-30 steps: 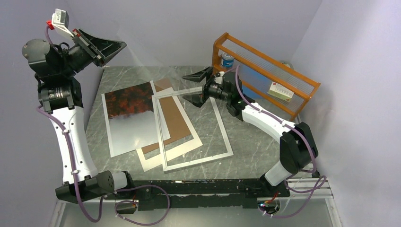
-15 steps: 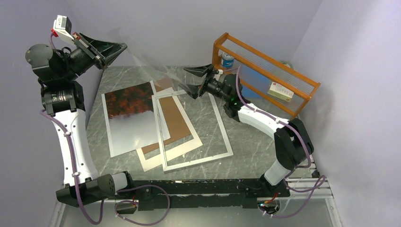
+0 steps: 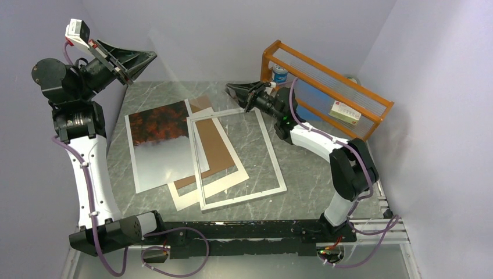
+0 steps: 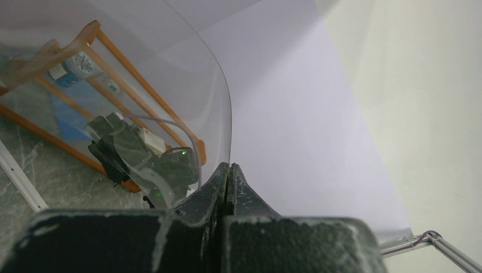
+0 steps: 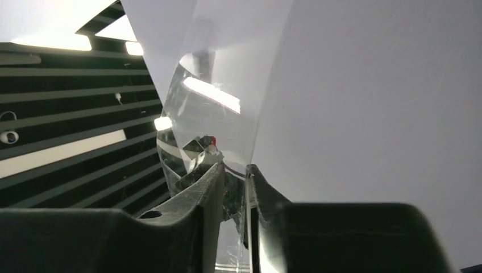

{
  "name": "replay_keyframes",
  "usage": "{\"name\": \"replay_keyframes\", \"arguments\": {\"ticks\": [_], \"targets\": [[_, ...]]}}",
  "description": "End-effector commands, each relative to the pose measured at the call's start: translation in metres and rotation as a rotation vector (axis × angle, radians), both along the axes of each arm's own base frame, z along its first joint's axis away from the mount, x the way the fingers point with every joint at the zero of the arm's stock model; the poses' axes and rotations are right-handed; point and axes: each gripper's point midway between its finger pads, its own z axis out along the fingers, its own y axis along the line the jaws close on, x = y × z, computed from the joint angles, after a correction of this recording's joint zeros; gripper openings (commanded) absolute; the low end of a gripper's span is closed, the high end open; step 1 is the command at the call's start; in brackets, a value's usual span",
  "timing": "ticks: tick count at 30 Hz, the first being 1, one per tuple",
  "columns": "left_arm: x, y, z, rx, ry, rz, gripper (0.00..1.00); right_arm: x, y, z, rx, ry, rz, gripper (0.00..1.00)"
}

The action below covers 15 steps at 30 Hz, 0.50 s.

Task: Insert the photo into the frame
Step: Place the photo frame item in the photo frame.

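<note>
- Left gripper (image 3: pixel 152 56), upper left, is clenched on the edge of a clear sheet (image 4: pixel 170 85).
- Right gripper (image 3: pixel 229 88), upper centre, has its fingers narrowly astride the sheet; I cannot tell whether they pinch it.
- Photo (image 3: pixel 158 145) lies flat at centre left with the frame (image 3: pixel 271 148) beside it, both away from the fingers.

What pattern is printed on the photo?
The photo: red-orange foliage on black, fading into pale grey-white. Best in the top external view.
</note>
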Motion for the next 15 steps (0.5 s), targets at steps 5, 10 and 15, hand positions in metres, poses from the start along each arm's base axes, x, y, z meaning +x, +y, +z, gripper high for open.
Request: {"name": "replay_keyframes", "arguments": {"ticks": [5,10,15], "targets": [[-0.012,-0.002,-0.011,0.084,-0.006,0.064,0.16,-0.004,-0.013,0.048,0.03,-0.132,-0.01,0.04],[-0.003,0.02,-0.066,0.237,0.107,0.268,0.79,0.001,-0.021,0.021,-0.083,-0.126,-0.017,0.0],[-0.004,0.059,-0.158,0.441,0.372,0.47,0.94,0.003,-0.022,-0.027,-0.272,-0.148,0.013,0.0]]}}
